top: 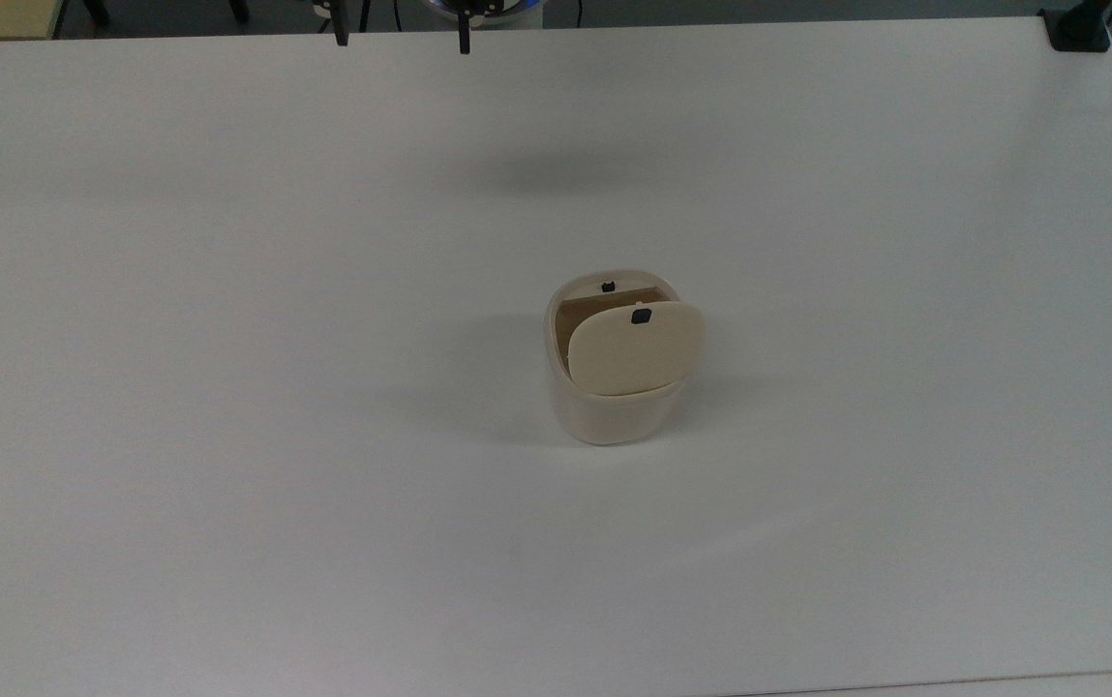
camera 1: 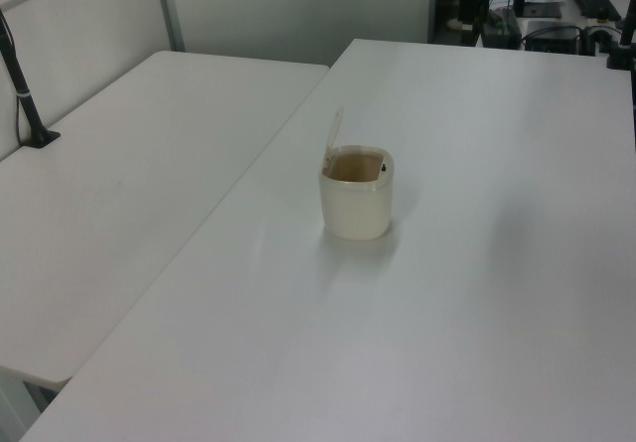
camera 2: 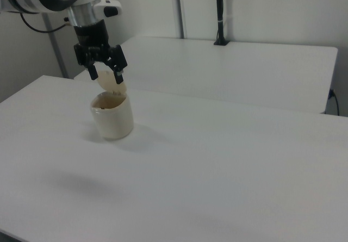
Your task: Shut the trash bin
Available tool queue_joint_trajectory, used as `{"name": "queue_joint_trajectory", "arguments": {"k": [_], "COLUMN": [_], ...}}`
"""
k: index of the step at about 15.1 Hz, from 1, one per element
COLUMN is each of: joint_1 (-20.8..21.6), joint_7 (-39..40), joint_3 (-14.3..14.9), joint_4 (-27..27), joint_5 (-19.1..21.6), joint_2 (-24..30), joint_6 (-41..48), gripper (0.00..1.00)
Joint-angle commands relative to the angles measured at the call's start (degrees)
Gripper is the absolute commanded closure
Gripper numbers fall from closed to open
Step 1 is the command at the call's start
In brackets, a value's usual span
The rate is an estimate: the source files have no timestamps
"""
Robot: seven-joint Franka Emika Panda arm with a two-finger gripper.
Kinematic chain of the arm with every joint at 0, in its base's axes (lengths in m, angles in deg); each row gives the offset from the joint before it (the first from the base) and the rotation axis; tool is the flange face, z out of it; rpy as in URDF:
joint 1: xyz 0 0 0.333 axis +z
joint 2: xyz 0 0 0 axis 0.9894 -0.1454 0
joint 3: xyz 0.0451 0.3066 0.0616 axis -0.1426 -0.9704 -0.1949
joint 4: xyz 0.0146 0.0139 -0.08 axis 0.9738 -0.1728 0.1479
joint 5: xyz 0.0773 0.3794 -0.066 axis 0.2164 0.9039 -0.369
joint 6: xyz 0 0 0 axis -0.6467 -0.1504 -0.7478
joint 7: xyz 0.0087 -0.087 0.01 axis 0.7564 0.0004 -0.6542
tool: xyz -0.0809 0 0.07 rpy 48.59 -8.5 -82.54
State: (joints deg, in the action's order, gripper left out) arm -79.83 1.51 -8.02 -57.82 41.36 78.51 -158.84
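The bin (top: 618,407) is standing upright on the white table (top: 226,436), a little right of centre in the top view and nearer the near edge than the far one, with bare tabletop all round it. Its lid (top: 635,347) is standing raised, hinged at the rim on the near side in the top view, so the mouth is lying open and the brownish inside is showing. A small black tab (top: 641,316) is sitting near the lid's free edge, and a second black piece (top: 608,286) is sitting on the far rim. In the left view the bin (camera 1: 356,204) is standing mid-table with its lid (camera 1: 336,129) rising nearly upright from the rim on the left view's left. In the right view the bin (camera 2: 112,115) is standing toward the right view's left, and the gripper (camera 2: 105,75) is hanging nearer the camera, well apart from the bin though it overlaps the lid (camera 2: 112,84) there, its two fingers spread apart with nothing between them. In the top view the fingertips (top: 464,41) are poking in at the far table edge. A second white table (camera 1: 109,194) is lying alongside, on the left view's left.
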Motion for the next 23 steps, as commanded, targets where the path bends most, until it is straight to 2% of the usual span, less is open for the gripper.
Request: {"name": "queue_joint_trajectory", "arguments": {"k": [1,7,8,10,12,14,15,18,20,23], "joint_1": [0.2,0.3,0.3,0.3,0.5,0.6,0.6,0.6,1.3,4.6], "joint_7": [-0.1,-0.1,0.0,1.4,1.6,1.6,1.6,3.9,3.9,3.2], "joint_3": [0.1,0.0,0.0,0.1,0.0,0.0,0.0,-0.3,-0.6,-0.6], "joint_4": [-0.6,-0.6,-0.6,-0.6,-0.6,-0.6,-0.6,1.2,2.3,2.3], "joint_5": [0.1,0.1,0.1,0.2,0.2,0.1,0.1,0.3,0.1,0.1], "joint_2": [1.0,1.0,0.9,0.9,0.9,0.7,0.6,-2.8,-5.9,-9.1], "joint_6": [0.9,0.9,0.9,1.0,0.9,0.7,0.4,-3.8,-10.3,-22.5], "gripper": [0.0,0.0,0.03,0.32,0.76,0.96,1.0,1.0,1.0,1.0]}}
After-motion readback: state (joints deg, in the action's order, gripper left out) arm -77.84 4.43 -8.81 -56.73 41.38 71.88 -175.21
